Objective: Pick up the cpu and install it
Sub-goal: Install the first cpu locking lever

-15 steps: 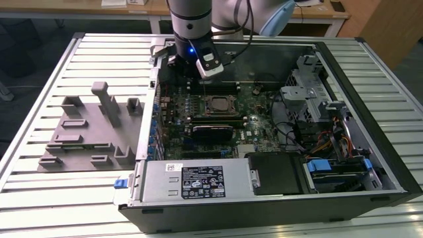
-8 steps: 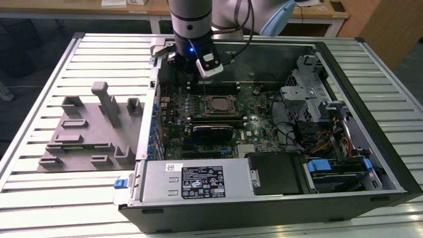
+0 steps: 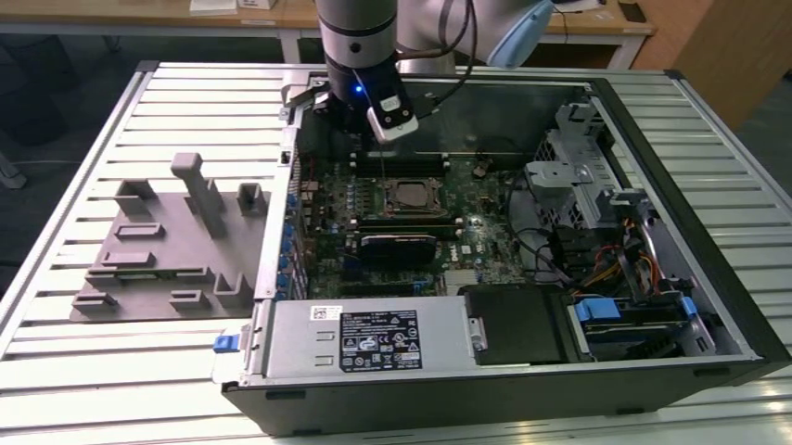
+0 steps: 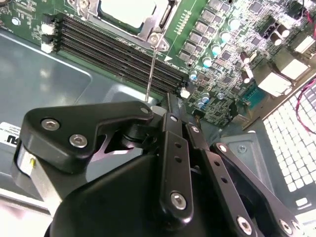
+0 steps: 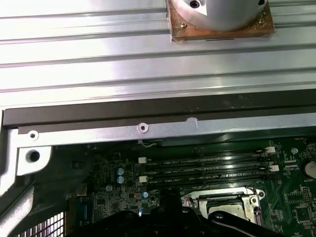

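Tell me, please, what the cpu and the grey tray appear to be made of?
The cpu, seated in the socket, looks like metal on top: pale, smooth, brushed-silver sheen. The grey tray seems matte plastic, possibly printed: dull uniform grey, no glints, blocky moulded posts.

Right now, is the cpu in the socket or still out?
In. The silver cpu sits inside the socket's metal frame on the motherboard, with the gripper above the board.

socket (image 3: pixel 414 197) open from above — memory slots (image 3: pixel 399 164) and black finned block (image 3: pixel 399 247) flank it.
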Tool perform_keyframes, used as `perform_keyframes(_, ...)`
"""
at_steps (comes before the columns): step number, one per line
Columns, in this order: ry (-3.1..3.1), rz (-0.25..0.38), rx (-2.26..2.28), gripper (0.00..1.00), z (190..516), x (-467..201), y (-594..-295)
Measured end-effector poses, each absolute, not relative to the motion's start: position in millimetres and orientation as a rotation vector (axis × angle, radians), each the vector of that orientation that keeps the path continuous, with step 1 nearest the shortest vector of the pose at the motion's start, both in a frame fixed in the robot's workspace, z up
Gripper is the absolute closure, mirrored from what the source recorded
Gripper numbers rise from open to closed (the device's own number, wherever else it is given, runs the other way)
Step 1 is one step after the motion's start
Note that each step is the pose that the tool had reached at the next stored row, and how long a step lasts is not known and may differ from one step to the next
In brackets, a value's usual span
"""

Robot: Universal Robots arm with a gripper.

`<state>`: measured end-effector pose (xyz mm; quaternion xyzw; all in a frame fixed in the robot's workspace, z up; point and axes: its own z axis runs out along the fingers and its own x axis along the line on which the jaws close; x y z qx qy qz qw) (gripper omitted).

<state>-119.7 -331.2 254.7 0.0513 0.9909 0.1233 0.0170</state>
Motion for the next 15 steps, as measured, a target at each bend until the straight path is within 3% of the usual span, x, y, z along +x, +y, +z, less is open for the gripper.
perform_keyframes(15,3.083,0.383,0.16,0.89,254.8,-101.8,-331.2)
